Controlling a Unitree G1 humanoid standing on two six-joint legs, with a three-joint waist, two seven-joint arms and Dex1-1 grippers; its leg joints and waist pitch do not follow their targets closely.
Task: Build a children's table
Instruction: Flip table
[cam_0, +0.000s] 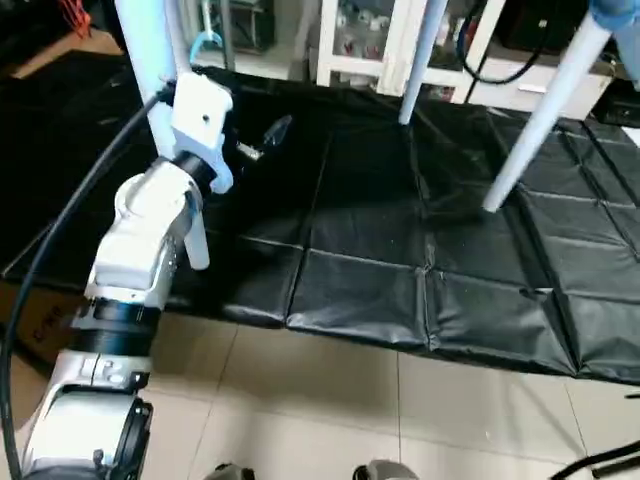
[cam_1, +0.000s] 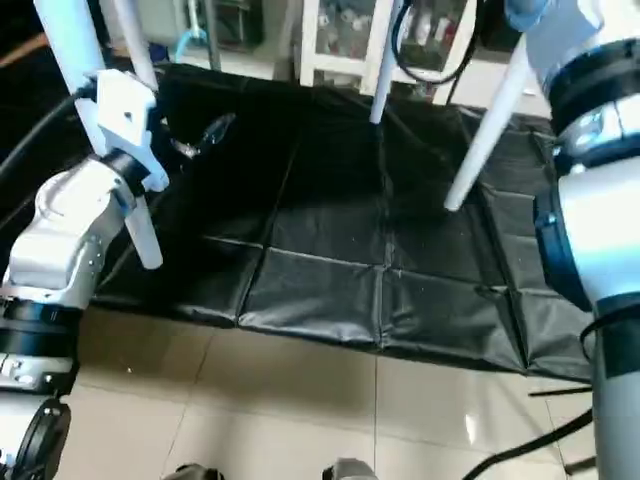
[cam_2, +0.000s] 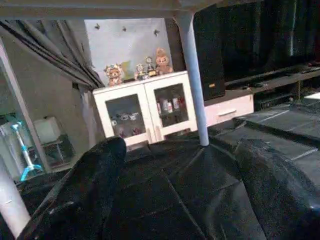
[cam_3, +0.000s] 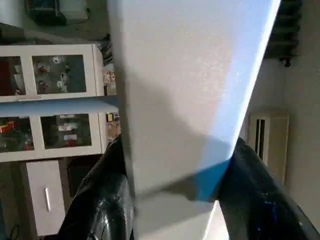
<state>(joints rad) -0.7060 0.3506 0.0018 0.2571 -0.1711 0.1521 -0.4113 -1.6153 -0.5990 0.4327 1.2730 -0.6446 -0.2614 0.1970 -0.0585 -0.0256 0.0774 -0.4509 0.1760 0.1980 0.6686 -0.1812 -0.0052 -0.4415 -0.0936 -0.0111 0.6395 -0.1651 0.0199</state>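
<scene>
Gripping table top, right hand, left hand empty, wide.

Mat: spread on the work table, its near edge facing the robot.
Table legs: standing on the mat toward its far edge, the table upright.
Cabinet: behind the mat's far edge.
Left arm: over the mat's left edge, beside a leg.
</scene>
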